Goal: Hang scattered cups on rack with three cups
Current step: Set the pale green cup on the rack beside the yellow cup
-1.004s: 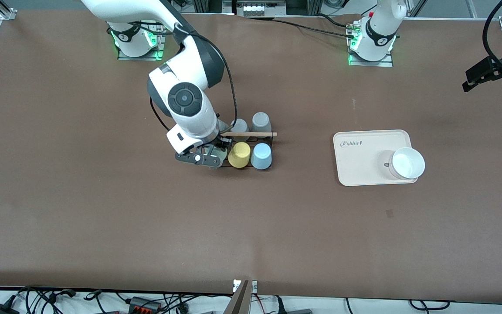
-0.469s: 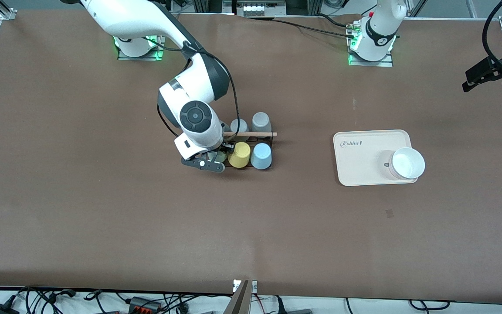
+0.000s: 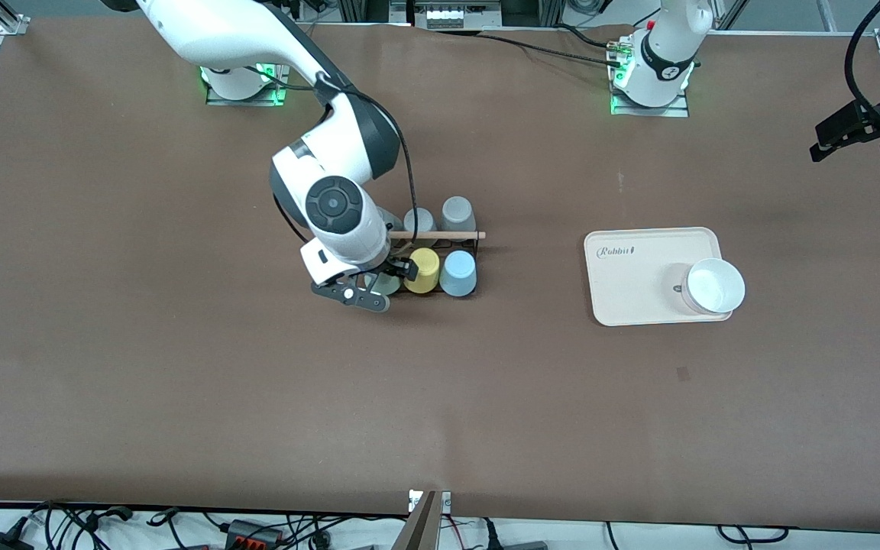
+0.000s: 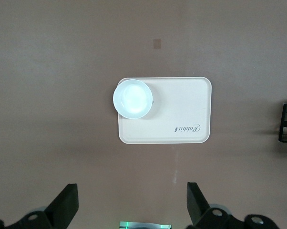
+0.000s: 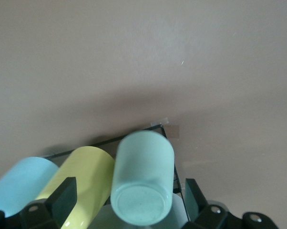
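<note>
The rack (image 3: 440,235) stands mid-table, a black wire frame with a wooden rod on top. On its side nearer the front camera sit a yellow cup (image 3: 422,270), the light blue cup (image 3: 458,273) and the pale mint green cup (image 3: 388,283), partly hidden by my right gripper (image 3: 385,278). In the right wrist view the mint cup (image 5: 143,176) lies between the open fingers (image 5: 62,194) without touching them, beside the yellow cup (image 5: 88,171) and the blue cup (image 5: 24,183). My left gripper (image 3: 860,137) waits open and empty, high over the left arm's end of the table.
Three grey cups (image 3: 457,212) (image 3: 418,221) sit on the rack's side farther from the front camera. A beige tray (image 3: 638,275) with a white bowl (image 3: 713,286) lies toward the left arm's end, also in the left wrist view (image 4: 181,109).
My right wrist has swung toward the yellow cup and then shifted slightly toward the front camera. The mint cup now sits beside the yellow cup. The left arm has not moved.
</note>
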Robot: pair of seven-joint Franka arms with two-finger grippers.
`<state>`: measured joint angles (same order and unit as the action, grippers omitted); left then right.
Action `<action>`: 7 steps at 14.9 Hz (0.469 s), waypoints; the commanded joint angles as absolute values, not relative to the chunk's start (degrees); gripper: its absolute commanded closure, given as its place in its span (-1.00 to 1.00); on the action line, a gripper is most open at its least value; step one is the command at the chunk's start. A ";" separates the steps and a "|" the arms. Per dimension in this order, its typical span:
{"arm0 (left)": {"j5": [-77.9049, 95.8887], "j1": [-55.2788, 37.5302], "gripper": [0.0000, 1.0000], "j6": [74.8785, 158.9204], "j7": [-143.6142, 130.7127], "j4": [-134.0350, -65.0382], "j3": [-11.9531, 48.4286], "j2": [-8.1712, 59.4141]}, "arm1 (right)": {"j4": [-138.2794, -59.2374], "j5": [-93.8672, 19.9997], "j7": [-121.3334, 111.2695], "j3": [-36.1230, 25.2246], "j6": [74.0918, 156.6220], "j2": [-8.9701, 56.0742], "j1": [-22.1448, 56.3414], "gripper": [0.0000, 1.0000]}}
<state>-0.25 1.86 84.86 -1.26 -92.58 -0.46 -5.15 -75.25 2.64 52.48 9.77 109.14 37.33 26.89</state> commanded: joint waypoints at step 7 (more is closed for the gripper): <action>-0.79 2.37 -1.00 84.46 -0.18 -91.49 -0.18 -4.75 | -68.12 2.72 38.18 9.93 93.53 28.75 13.20 -1.00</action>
